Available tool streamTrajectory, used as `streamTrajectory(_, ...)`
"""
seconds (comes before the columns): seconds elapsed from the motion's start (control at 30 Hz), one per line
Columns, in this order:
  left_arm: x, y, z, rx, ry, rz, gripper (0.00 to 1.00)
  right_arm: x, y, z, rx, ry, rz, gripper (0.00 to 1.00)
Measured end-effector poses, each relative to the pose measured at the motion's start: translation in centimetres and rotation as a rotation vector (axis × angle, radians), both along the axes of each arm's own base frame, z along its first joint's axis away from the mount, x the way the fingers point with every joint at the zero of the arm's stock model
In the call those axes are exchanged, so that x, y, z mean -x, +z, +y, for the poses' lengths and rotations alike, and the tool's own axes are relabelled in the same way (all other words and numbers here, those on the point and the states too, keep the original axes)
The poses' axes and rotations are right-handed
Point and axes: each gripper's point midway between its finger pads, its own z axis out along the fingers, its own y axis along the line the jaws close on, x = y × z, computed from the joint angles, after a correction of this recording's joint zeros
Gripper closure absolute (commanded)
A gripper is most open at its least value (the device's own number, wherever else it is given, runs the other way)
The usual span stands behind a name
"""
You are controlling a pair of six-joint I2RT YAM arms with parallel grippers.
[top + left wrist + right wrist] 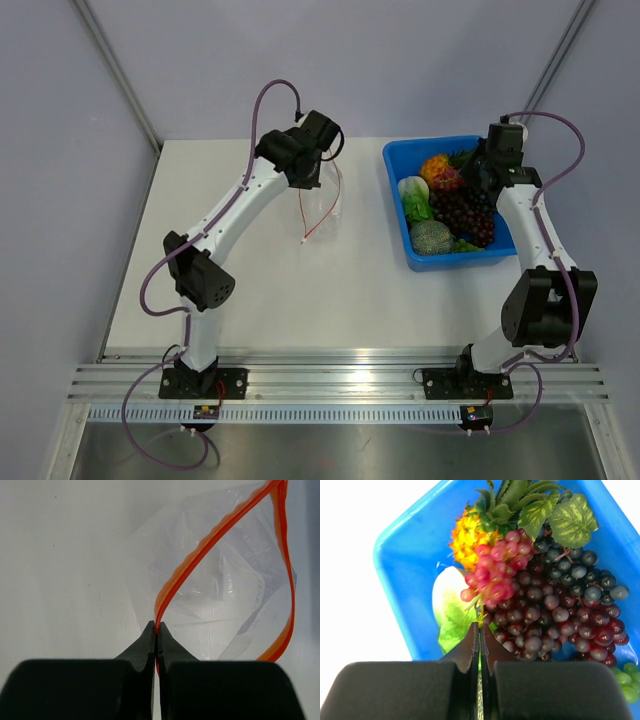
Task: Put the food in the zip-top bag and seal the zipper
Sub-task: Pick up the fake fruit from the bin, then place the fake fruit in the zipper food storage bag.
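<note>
Both grippers are pinched together: the left gripper (pixel 156 630) clamps the zip-top bag's (pixel 225 595) orange-red zipper (pixel 200 555), left of the blue bin (pixel 460 262). The right gripper (pixel 480 627) grips a pink grape bunch (pixel 495 565) by its stem inside that bin.

The white table (pixel 270 290) is carrying a blue bin (pixel 455 259) at its far right side, while the clear zip-top bag (pixel 322 212) is hanging from the left gripper near the far middle, well apart from it.

White table (pixel 270 290), pale grey walls (pixel 60 150), aluminium rail (pixel 340 385) along near edge
</note>
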Motion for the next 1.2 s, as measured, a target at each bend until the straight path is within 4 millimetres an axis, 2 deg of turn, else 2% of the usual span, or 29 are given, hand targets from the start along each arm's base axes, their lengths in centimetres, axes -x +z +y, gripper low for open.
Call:
streamTrajectory(0.17,0.2,0.2,0.7,0.003,0.009,0.0,1.0,0.7,1.1,0.5,-0.022,0.014,-0.026,1.0)
streamTrajectory(0.37,0.2,2.2,2.2,0.016,0.024,-0.037,1.0,1.4,2.7,1.2,-0.052,0.035,-0.056,1.0)
streamTrajectory(0.6,-0.2,5.9,4.1,-0.001,0.053,-0.13,1.0,3.4,6.7,1.6,-0.061,0.049,-0.127,1.0)
streamTrajectory(0.7,-0.2,6.8,4.8,-0.024,0.066,-0.159,1.0,4.0,9.1,1.7,-0.06,0.053,-0.179,1.0)
streamTrajectory(0.8,-0.2,6.8,4.8,-0.027,0.061,-0.16,1.0,4.8,11.0,2.0,-0.067,0.063,-0.219,1.0)
streamTrajectory(0.97,0.1,6.4,3.3,0.003,0.019,-0.141,1.0,6.1,12.8,2.6,-0.087,0.084,-0.257,1.0)
streamTrajectory(1.07,0.1,5.4,1.3,0.04,-0.029,-0.111,1.0,6.6,13.1,2.8,-0.097,0.092,-0.257,1.0)
streamTrajectory(1.2,-0.2,3.1,-1.8,0.098,-0.088,-0.055,1.0,7.0,13.5,3.3,-0.111,0.11,-0.258,1.0)
